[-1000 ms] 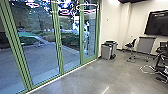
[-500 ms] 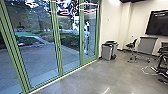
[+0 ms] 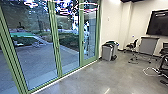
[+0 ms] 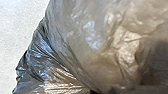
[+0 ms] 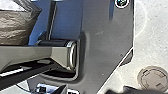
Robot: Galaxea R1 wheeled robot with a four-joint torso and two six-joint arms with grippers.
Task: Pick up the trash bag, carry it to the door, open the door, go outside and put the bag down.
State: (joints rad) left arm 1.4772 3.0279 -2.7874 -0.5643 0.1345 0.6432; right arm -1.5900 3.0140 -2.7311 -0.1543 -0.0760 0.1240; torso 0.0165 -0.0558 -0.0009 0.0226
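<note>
The trash bag, dark and glossy with creased, translucent plastic, is very close in the left wrist view (image 4: 125, 47), its folds drawn together toward the lower middle. Part of the same brownish bag (image 5: 15, 27) hangs near the robot's base in the right wrist view. Tall glass doors in green frames (image 3: 56, 47) stand closed on the left of the head view. A small dark handle (image 3: 83, 43) sits on the frame farther along. How either gripper stands cannot be made out.
Grey bins (image 3: 107, 52) stand by the wall just past the glass. Farther right are a chair (image 3: 132, 46), a grey panel on wheels (image 3: 148, 45) and a white cable (image 3: 150, 72) on the concrete floor. Paving (image 3: 35, 62) lies outside. A round floor cover (image 5: 153, 78) is beside the base.
The head camera has moved a little: the near door frames have slid left, and the chair and wheeled panel have shifted slightly right. The doors look the same.
</note>
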